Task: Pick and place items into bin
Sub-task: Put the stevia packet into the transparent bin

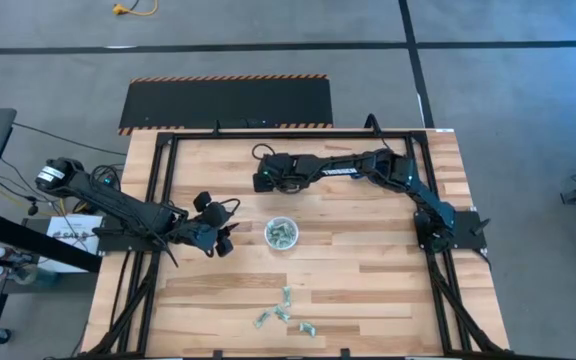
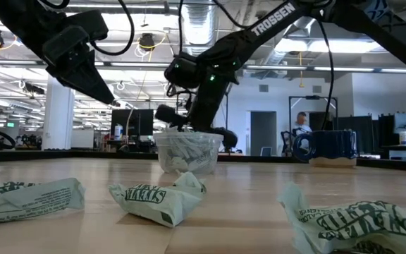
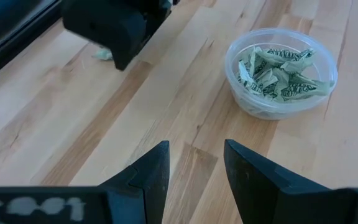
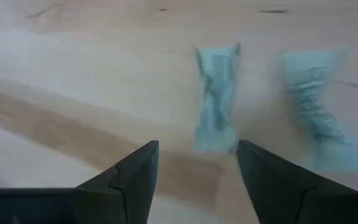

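Inside, the translucent bin (image 3: pixel 281 73) holds crumpled green-and-white items (image 3: pixel 278 72).

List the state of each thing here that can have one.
cup, upright, partly filled.
loose wrappers, crumpled, lying outside the cup.
left gripper, open, empty, beside the cup.
right gripper, open, empty.
blue mug, upright.

I am wearing matte black on my 2 arms, with white "TROSSEN" lettering running along my right arm (image 2: pixel 273 19), green lights glowing near its wrist, loose black cables trailing, and blunt wedge-shaped black fingers (image 3: pixel 148 174).
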Controlling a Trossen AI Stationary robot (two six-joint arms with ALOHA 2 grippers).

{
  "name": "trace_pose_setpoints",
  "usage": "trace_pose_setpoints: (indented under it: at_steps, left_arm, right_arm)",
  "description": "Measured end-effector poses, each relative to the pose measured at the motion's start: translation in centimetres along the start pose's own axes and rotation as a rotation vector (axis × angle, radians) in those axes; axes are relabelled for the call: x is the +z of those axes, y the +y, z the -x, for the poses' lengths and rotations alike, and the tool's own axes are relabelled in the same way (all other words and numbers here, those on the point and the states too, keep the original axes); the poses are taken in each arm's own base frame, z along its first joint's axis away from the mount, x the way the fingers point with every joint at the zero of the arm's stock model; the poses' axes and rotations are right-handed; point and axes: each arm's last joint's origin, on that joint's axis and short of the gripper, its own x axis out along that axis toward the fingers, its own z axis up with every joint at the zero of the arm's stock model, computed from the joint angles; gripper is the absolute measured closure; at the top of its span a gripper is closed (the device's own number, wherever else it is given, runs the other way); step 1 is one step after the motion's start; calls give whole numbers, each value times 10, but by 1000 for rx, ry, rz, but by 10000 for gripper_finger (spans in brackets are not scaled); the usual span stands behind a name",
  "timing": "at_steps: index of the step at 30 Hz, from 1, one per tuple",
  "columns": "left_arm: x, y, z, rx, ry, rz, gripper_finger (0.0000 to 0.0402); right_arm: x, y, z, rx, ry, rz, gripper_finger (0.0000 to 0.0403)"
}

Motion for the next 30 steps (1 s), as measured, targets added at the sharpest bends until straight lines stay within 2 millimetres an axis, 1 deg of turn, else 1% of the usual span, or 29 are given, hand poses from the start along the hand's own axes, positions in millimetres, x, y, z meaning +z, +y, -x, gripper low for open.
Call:
trace_pose_setpoints:
  at_steps: [9, 13, 16, 24, 30]
  left_arm:
    - [0, 0, 0, -1, 2, 1, 258]
    - [0, 0, 0, -1, 1, 1, 258]
    - [0, 0, 0, -1, 1, 2, 258]
    - [0, 0, 0, -1, 1, 4, 258]
    - [0, 0, 0, -1, 1, 4, 258]
  right_arm:
    - [-1, -1, -1, -16, -18, 9, 189]
    - [-1, -1, -1, -26, -32, 5, 201]
    - [0, -2, -1, -36, -43, 6, 222]
    - [2, -4, -2, -53, -63, 16, 297]
    - [4, -5, -3, -93, -130, 85, 351]
